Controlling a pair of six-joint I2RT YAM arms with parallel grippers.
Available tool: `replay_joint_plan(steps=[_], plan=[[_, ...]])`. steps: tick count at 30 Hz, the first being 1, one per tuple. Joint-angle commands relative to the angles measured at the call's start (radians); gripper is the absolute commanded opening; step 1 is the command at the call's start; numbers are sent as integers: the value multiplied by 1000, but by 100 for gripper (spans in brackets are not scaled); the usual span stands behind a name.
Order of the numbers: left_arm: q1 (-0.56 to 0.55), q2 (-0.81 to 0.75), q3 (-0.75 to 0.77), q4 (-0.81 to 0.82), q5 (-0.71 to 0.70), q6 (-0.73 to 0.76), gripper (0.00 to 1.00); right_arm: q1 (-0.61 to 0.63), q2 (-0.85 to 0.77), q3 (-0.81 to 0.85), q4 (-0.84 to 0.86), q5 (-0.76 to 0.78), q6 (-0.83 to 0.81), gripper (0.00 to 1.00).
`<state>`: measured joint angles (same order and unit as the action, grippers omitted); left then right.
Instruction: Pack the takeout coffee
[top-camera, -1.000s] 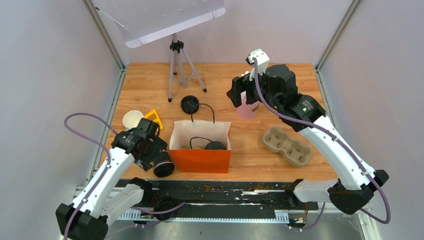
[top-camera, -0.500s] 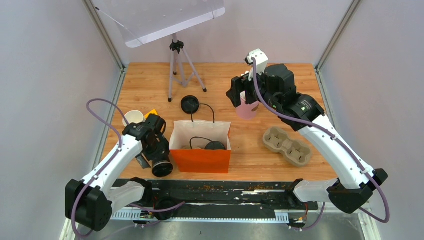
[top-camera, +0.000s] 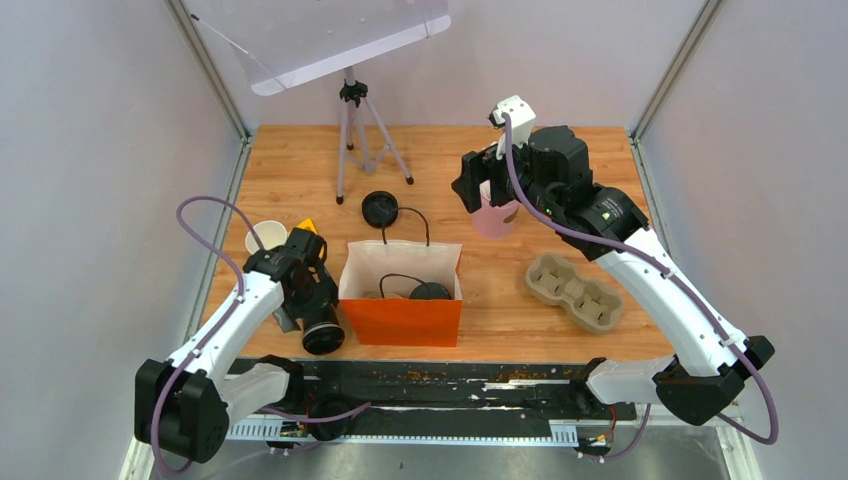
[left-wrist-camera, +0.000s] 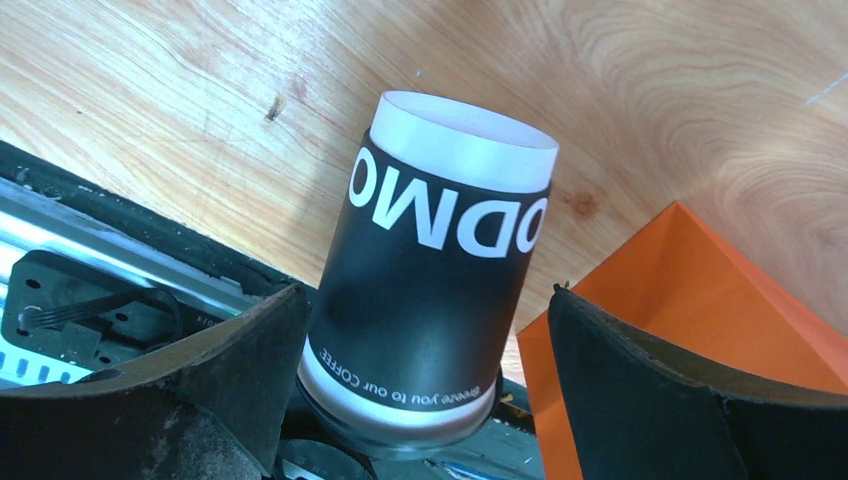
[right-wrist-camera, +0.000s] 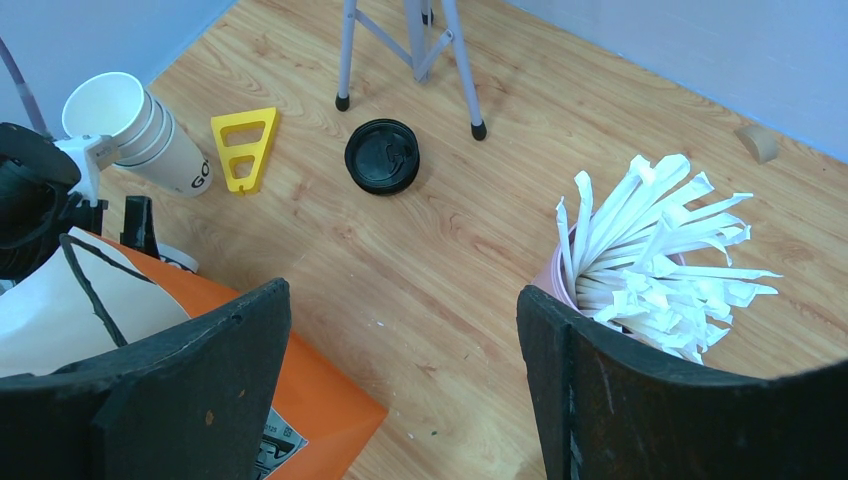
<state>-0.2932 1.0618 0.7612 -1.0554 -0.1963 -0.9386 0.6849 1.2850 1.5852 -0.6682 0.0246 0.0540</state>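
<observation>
Spread wide, left gripper (left-wrist-camera: 425, 300) fingers (left-wrist-camera: 230, 370) flank the black-sleeved takeout cup (left-wrist-camera: 440, 250), upside-down print ending "COFFEE", at the desk's (top-camera: 300, 170) near-left edge beside the orange bag (left-wrist-camera: 690, 300); right gripper (right-wrist-camera: 400, 300) gapes by the straws (right-wrist-camera: 650, 240).

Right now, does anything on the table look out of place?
Yes: a black lid sits loose near the tripod.

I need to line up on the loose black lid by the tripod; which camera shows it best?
Right wrist: the lid lies unobstructed, close enough to show its moulded top. Top external shows the lid smaller, beyond the orange bag. Left wrist does not show it.
</observation>
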Motion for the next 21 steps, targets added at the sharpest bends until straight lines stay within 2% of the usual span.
replay_joint_plan(steps=[1, 12, 17, 21], plan=[[31, -7, -40, 86, 48, 41, 94, 3, -14, 21, 40, -9, 4, 83], [51, 32, -41, 102, 66, 55, 77, 4, -24, 16, 33, 0, 20, 83], [52, 22, -40, 94, 85, 46, 66, 4, -26, 8, 40, -4, 38, 82], [52, 18, -39, 82, 85, 47, 63, 4, -28, 12, 39, 5, 44, 82]])
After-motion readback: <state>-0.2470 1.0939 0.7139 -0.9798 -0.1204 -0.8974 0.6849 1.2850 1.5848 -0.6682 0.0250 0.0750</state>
